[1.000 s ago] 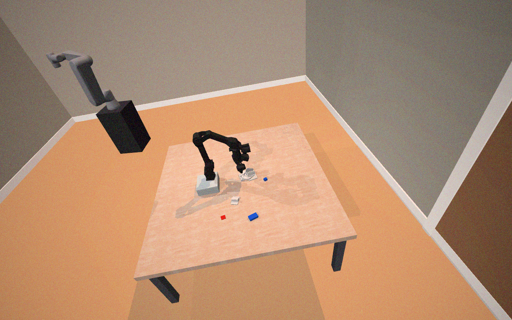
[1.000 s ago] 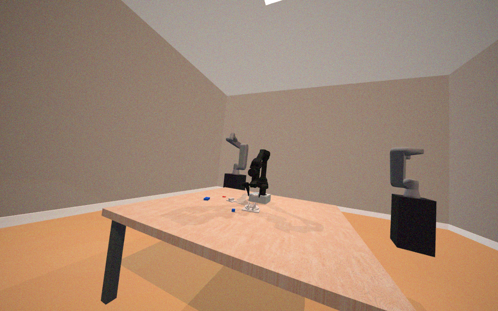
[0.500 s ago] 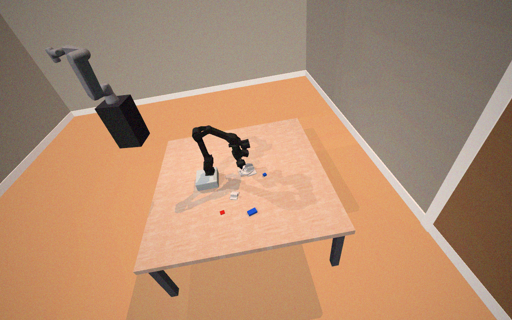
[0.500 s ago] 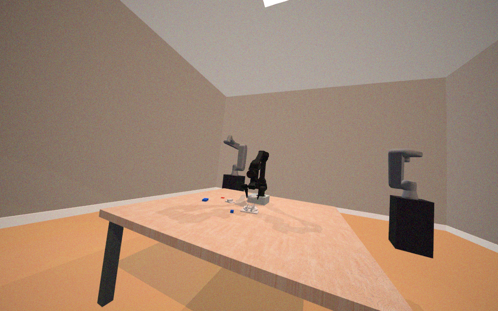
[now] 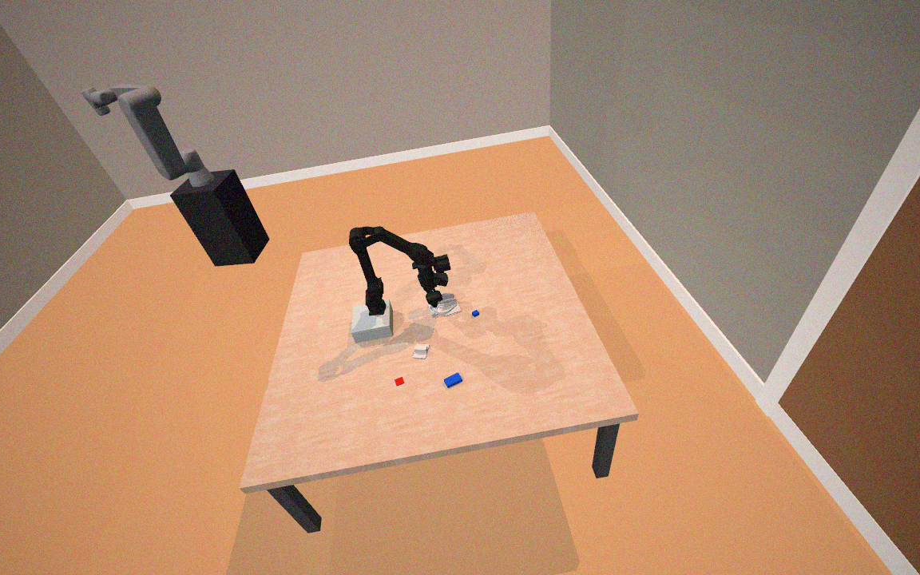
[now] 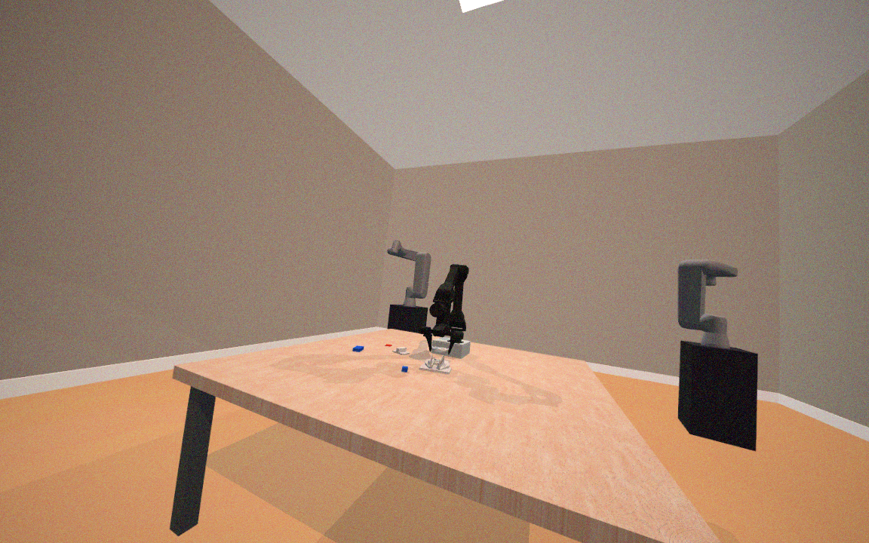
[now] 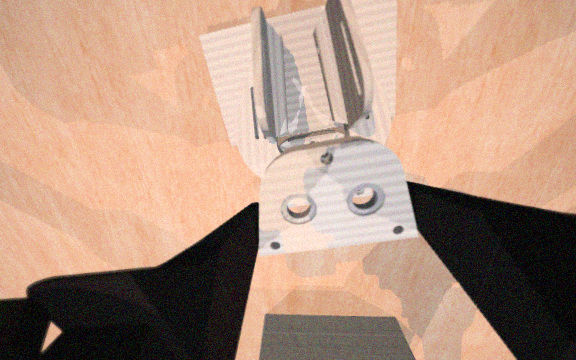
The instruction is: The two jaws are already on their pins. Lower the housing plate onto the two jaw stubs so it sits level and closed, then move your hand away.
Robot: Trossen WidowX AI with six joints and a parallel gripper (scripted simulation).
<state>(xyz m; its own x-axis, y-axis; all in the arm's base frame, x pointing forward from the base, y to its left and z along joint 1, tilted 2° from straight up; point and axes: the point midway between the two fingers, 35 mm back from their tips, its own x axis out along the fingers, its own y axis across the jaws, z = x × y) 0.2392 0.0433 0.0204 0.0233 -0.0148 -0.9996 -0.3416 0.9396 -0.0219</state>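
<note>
Gripping the housing plate [image 7: 335,220], the gripper [image 5: 434,303] [image 6: 440,352] [image 7: 326,199] points downward above the table [image 5: 349,422] [image 6: 370,412] [image 7: 118,200].

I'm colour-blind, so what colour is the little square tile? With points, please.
Red [image 5: 398,381] [image 6: 388,345]; clearest from the top.

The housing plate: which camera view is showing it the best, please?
The wrist view. There the housing plate fills the space between the hand's fingers, its two large holes plain. From the top, the arm and the white base make it hard to pick out; the exterior view shows it too small for detail.
</note>
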